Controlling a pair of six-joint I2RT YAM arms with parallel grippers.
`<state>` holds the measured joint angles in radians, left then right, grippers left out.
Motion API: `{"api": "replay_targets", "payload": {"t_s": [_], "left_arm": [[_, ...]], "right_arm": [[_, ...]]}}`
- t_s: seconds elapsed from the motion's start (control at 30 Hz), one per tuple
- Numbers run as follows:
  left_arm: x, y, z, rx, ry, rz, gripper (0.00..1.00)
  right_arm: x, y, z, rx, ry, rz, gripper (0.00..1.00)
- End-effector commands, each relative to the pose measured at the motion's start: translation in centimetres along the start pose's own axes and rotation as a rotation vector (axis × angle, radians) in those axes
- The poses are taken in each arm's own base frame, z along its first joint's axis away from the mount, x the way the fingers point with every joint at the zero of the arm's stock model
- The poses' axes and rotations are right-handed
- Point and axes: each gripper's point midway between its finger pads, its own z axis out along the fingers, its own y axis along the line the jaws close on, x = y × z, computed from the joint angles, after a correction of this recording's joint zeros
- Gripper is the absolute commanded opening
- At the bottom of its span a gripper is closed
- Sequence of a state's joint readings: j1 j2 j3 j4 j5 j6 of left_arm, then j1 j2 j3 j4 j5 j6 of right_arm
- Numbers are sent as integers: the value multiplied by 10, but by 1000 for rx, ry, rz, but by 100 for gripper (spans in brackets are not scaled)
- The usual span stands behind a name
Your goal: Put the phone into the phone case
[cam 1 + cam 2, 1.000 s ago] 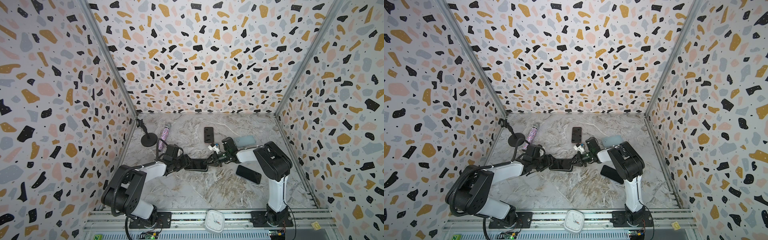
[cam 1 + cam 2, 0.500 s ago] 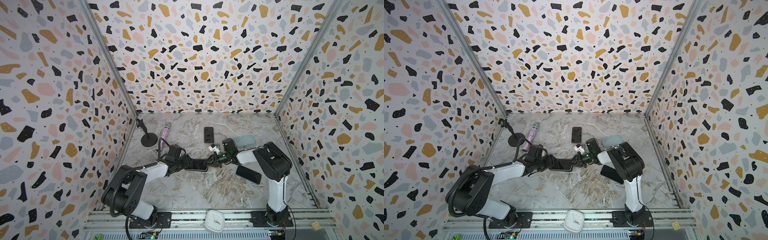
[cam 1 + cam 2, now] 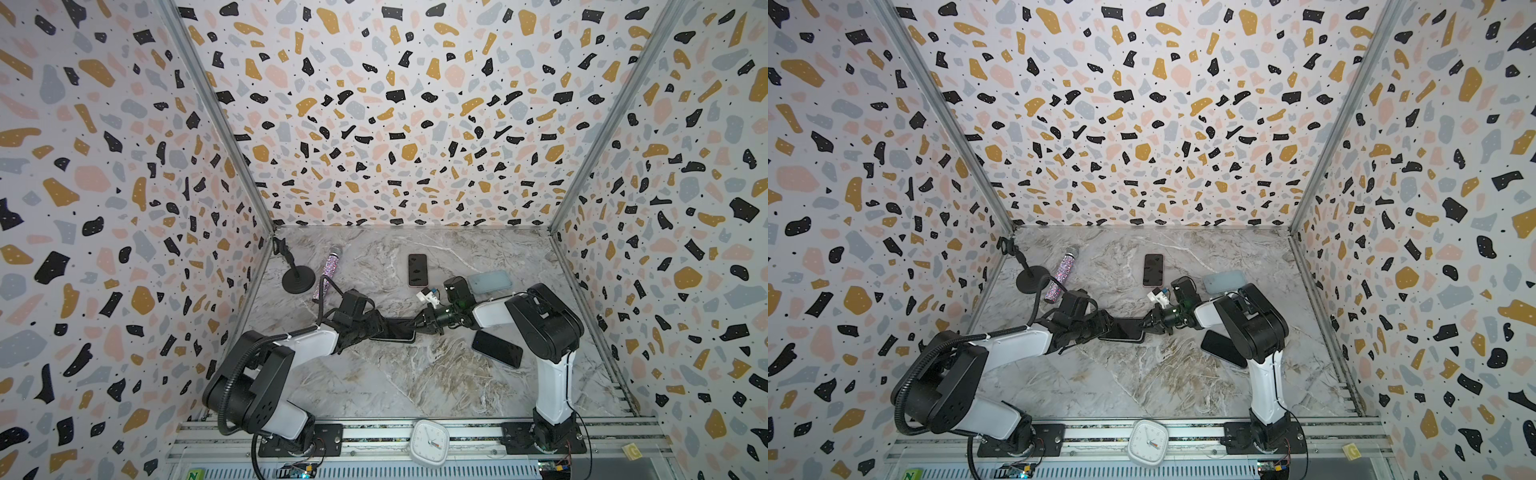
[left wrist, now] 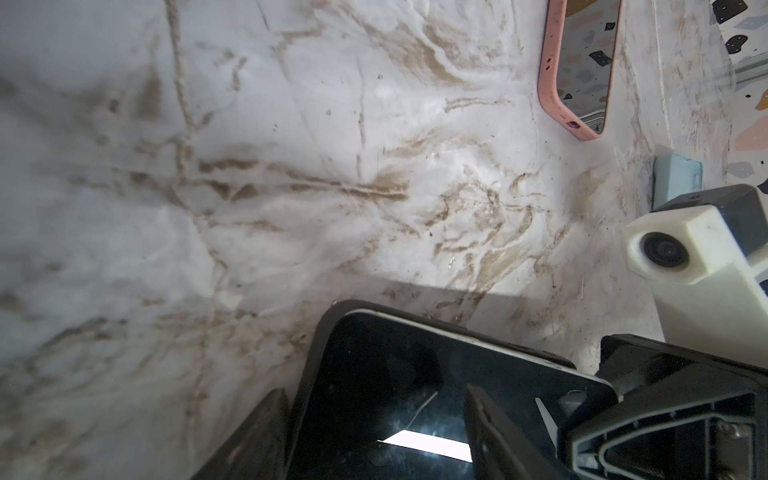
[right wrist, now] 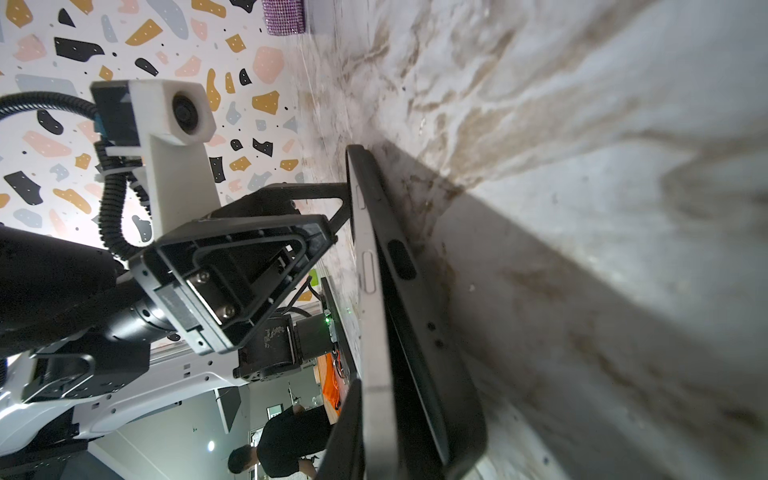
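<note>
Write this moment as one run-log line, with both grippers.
step: seating phone in case | phone: partly in | left gripper: open, at one end | right gripper: shut, at other end

Both arms reach low and inward, left arm (image 3: 307,341) and right arm (image 3: 492,312) meeting hand to hand near centre; left hand (image 3: 377,328) level, fingers spread; right hand (image 3: 419,322) rolled sideways, fingers closed together.
</note>
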<state>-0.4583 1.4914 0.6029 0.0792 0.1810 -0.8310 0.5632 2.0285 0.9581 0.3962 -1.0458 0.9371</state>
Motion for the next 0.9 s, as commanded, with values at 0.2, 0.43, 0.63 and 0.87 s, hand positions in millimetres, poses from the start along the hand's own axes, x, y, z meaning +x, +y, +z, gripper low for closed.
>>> {"api": "replay_targets", "payload": {"t_s": [0.2,0.43,0.63,0.87], "left_arm": [[32,-42,-4,158,138,29,66],[35,-37,-4,148,139,32,66],[36,-34,-3,140,139,31,66],[39,-28,-2,128,141,30,66]], "right_arm": [[19,-12,24,119,26,45,25],[13,1,11,146,-13,9,34],[10,8,1,193,-37,-28,39],[9,12,-8,215,-53,-47,46]]}}
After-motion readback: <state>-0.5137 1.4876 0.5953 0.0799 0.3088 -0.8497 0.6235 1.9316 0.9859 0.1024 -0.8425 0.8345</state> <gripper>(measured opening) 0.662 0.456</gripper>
